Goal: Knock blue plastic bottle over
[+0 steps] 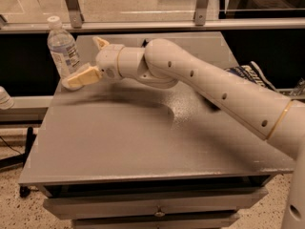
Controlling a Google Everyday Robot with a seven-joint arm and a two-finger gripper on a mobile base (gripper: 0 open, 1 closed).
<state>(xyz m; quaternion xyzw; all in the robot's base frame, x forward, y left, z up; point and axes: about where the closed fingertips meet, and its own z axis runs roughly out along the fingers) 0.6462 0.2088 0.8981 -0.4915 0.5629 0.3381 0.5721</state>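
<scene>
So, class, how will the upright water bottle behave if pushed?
Tall and narrow, the bottle probably tips easily. Round-bodied, it may roll, perhaps off the nearby table edge. The open tool sits beside its base.

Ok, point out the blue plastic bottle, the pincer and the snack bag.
blue plastic bottle (64,54): camera view, label.
pincer (82,62): camera view, midway between fingertips, beside the bottle.
snack bag (249,73): camera view, printed face.

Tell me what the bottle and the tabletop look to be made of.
Blue plastic bottle: thin clear plastic, glossy, see-through with a bluish tint. Table: grey, matte, finely grained, probably painted metal. The gripper sits open beside the bottle's base.
</scene>
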